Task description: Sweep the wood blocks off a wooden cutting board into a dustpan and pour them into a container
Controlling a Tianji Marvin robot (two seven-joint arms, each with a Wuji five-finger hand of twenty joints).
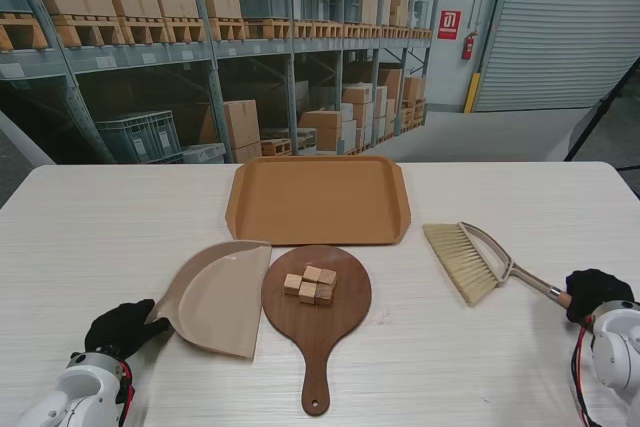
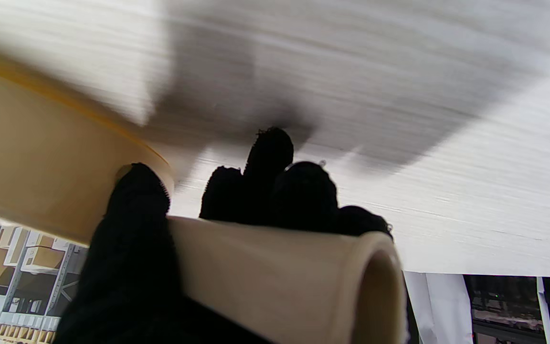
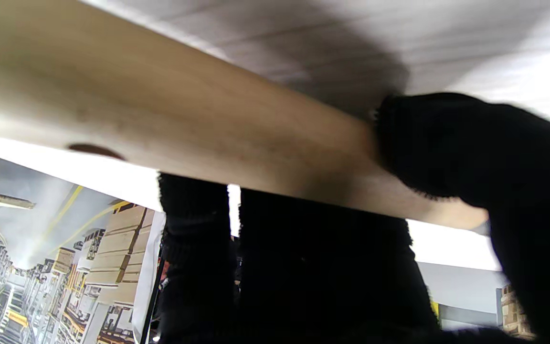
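1. Left robot hand [image 1: 122, 328], near the desk's [image 1: 100, 237] front-left corner, wraps the dustpan [image 1: 218, 294] handle.
2. Right robot hand [image 1: 593, 291], by the right edge, grips the brush [image 1: 468, 259] handle.
3. Wood blocks [image 1: 310, 286] sit on the cutting board [image 1: 318, 309], mid-desk.

Even, bright overhead light in the stand view; the table [image 1: 120, 247] is sharp and glare-free, with soft shadows beside the board [image 1: 316, 307]. Both wrist views are blurred and streaked, the table overexposed, dark shadows beside each hand.
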